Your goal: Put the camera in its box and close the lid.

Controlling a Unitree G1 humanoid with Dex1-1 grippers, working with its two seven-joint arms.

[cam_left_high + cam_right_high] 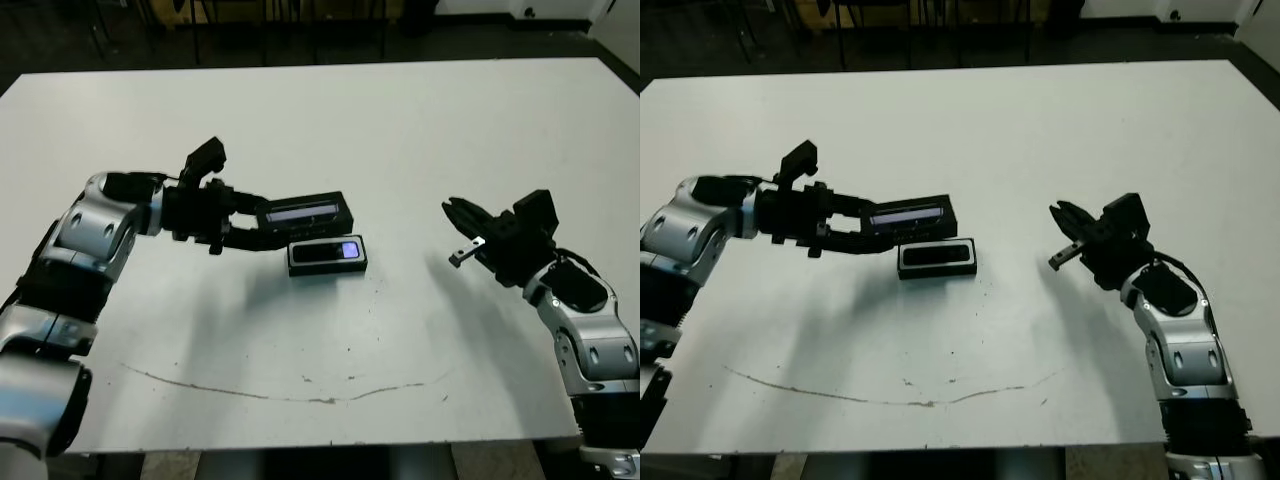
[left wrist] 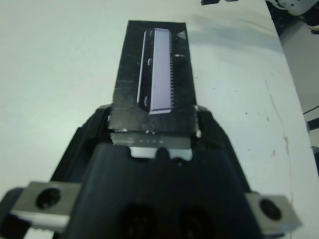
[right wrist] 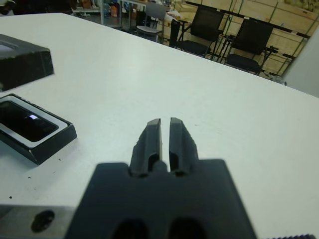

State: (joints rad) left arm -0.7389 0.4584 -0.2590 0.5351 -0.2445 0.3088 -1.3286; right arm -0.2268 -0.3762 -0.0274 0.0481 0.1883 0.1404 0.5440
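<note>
Black lid (image 1: 305,212) in left gripper (image 1: 245,225) (camera (image 1: 327,253) in box (image 1: 328,268)).

Beyond my white table (image 3: 149,74) I see black chairs (image 3: 199,30), wooden shelving (image 3: 279,17) and dark floor (image 1: 60,40).

No text, label, brand or number is legible on anything here.

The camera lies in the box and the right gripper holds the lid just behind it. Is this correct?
Not quite: the left gripper holds the lid, as the left eye view shows. The right gripper is empty. The camera does lie in the box.
</note>
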